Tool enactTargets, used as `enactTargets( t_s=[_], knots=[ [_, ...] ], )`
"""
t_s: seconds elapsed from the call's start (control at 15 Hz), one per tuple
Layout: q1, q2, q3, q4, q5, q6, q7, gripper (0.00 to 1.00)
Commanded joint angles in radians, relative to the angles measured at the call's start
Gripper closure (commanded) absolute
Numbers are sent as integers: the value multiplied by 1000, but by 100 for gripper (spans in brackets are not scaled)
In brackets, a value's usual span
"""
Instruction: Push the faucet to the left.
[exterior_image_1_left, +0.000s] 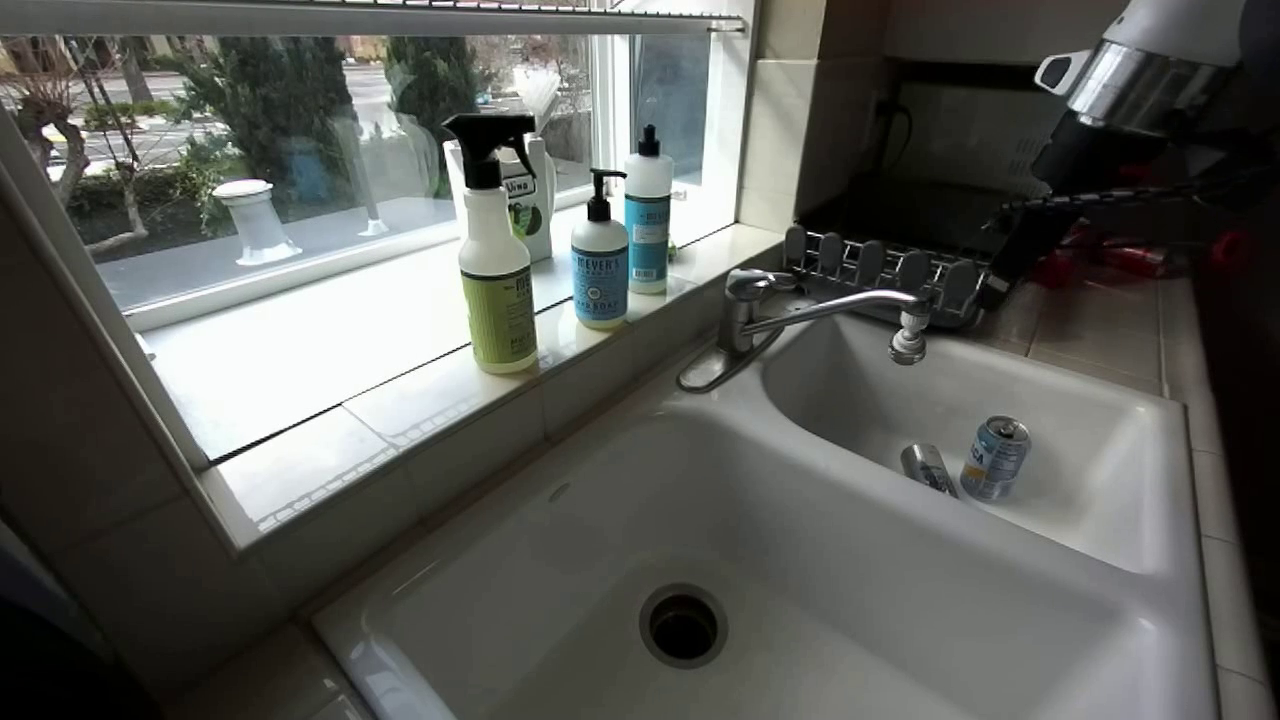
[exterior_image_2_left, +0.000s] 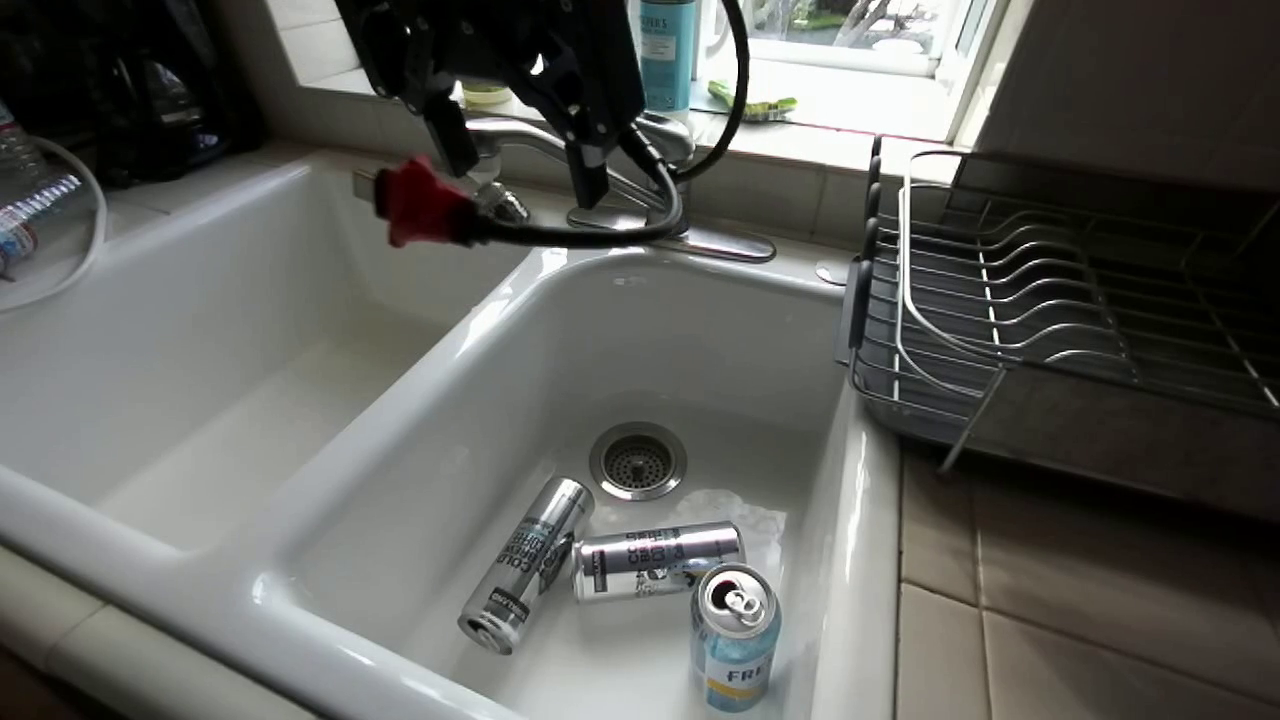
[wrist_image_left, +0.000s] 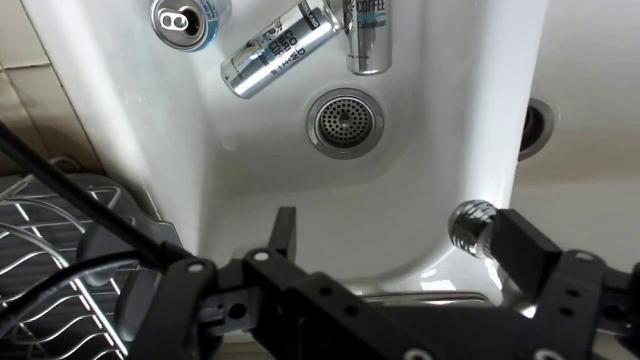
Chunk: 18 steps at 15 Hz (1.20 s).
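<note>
The chrome faucet (exterior_image_1_left: 835, 308) stands behind the sink's divider, its spout reaching out over the right-hand basin in an exterior view. It also shows in an exterior view (exterior_image_2_left: 722, 243), partly hidden behind my gripper (exterior_image_2_left: 525, 170). My gripper is open and empty, in front of the spout and above the sink. In the wrist view its fingers (wrist_image_left: 397, 230) are wide apart. The spout's round tip (wrist_image_left: 469, 226) shows beside the right finger, which covers part of the spout. I cannot tell whether they touch.
A white double sink (exterior_image_2_left: 400, 400) holds cans (exterior_image_2_left: 528, 565) in one basin. A dish rack (exterior_image_2_left: 1010, 300) stands beside it. Bottles (exterior_image_1_left: 500, 290) line the window sill. A cable with a red plug (exterior_image_2_left: 425, 203) hangs by my gripper.
</note>
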<state>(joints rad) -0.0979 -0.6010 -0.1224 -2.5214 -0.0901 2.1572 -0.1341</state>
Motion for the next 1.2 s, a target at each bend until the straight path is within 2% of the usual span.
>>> enactTargets(
  t_s=[0.0,0.53,1.13],
  knots=[
    [55,13,-14,50,86,-36,-34,0],
    [110,97,32,110,198,-5,33,0],
    [94,200,87,130,161,46,126,0]
  ],
)
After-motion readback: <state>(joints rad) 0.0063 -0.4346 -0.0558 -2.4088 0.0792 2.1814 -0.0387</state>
